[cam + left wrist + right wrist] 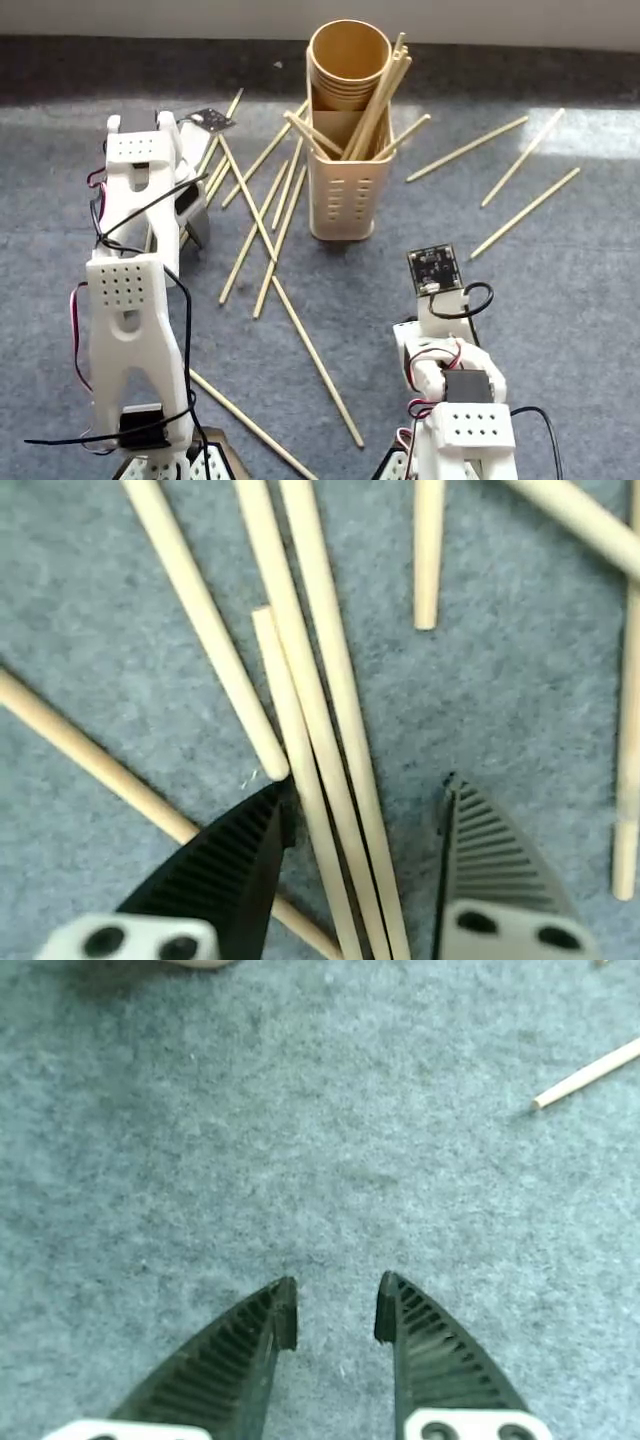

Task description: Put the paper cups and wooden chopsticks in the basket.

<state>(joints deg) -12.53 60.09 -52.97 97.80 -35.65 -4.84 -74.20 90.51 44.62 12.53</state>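
L gripper [367, 783] spread, straddling chopstick bundle [315, 680]; sticks' long axis runs thru gap, across closing line. R gripper [335, 1300] part-open over carpet [300, 1110]; L nearer.

Chopsticks [253, 235] crowd left of the basket [347, 200] — its front passable.

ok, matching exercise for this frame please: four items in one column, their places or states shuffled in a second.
Items:
1. paper cups
2. left gripper
3. right gripper
4. basket

Places or states:
A. open above bare carpet
B. stacked inside the basket
C. open astride loose chopsticks lying on the carpet
D. standing upright, with chopsticks sticking out of the top

Pairs: 1-B, 2-C, 3-A, 4-D
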